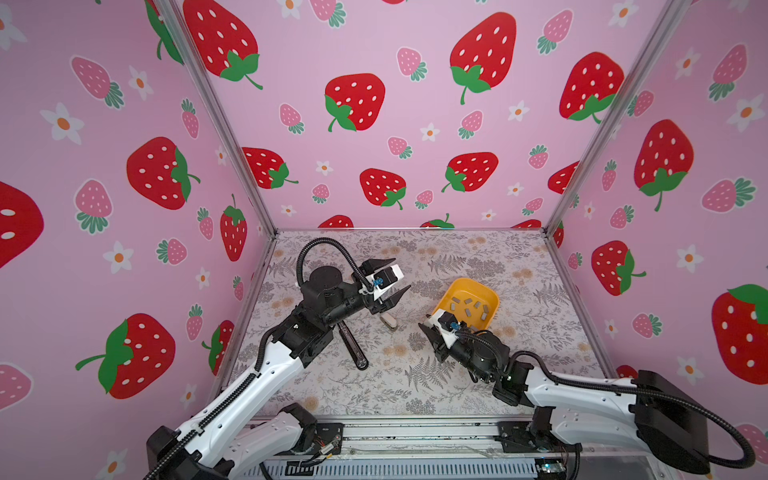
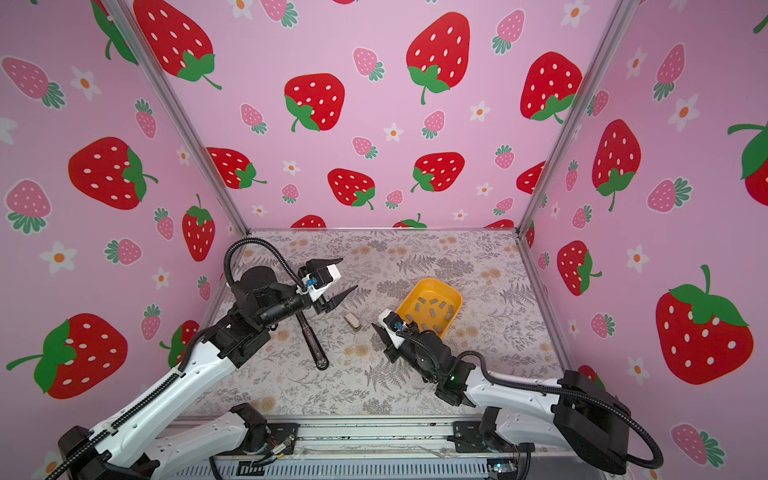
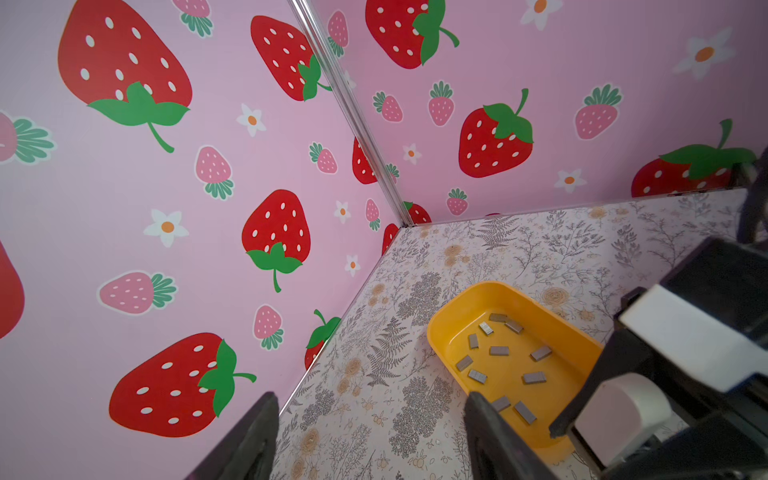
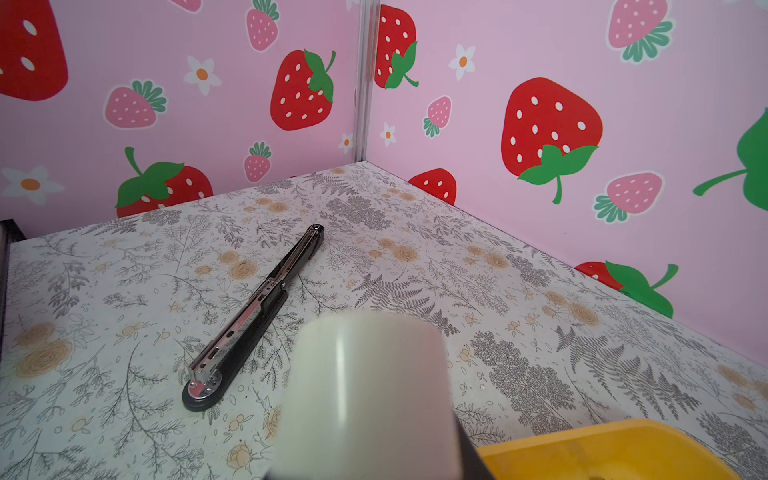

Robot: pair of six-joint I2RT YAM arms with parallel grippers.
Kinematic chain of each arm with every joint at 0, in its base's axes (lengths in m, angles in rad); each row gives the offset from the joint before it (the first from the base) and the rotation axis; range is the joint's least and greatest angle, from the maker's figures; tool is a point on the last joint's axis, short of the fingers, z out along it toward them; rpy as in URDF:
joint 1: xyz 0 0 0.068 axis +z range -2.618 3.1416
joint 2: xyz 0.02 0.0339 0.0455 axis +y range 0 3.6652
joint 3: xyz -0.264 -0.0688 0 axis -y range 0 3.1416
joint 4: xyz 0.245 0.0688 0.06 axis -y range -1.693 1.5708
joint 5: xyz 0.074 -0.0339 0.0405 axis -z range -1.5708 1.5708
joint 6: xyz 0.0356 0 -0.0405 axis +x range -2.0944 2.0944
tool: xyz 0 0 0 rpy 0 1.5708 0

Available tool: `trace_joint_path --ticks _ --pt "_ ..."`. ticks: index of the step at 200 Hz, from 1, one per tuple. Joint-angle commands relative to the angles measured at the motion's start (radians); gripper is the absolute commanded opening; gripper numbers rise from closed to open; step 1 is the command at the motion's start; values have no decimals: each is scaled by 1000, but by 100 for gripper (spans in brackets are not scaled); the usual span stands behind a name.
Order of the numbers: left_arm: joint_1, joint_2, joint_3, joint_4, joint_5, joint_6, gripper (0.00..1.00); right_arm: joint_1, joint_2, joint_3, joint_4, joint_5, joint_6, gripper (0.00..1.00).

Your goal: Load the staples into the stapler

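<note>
Glossy plastic tray, grey metal staples, stapler with shiny metal rail.

we see the left pincer spread wide over the bench. the black stapler lies below it. a small pale block sits between both pincers. the staples lie in a yellow tray beside the right pincer.
</note>
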Motion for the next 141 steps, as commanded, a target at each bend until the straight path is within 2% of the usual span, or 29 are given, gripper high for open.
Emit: trace_joint_path --ticks 1,47,67,74,87,107,111,116,128,141 --pt "6 -2 11 33 -27 -21 72 -11 -8 25 -1 71 52 15" --pt "6 -4 14 32 -42 -31 72 -25 -13 56 -58 119 129 7" --pt "6 -1 27 39 -129 -86 73 -27 -12 83 -104 155 182 3" --pt "6 0 35 48 -188 -139 76 -27 -10 103 -141 170 213 1" --pt "6 -3 55 68 -368 -279 80 -27 -4 162 -240 189 294 0" --pt "15 -16 111 -31 -606 -592 88 -25 40 251 -379 137 370 0" --pt "17 -23 121 -63 -629 -658 91 -24 54 267 -396 126 377 0" --pt "20 -31 123 -100 -655 -724 100 -20 75 287 -426 120 389 0" --pt "21 -60 98 -150 -690 -836 99 -7 132 337 -477 127 413 0" --pt "23 -104 34 -166 -693 -898 99 8 198 387 -528 138 426 0"
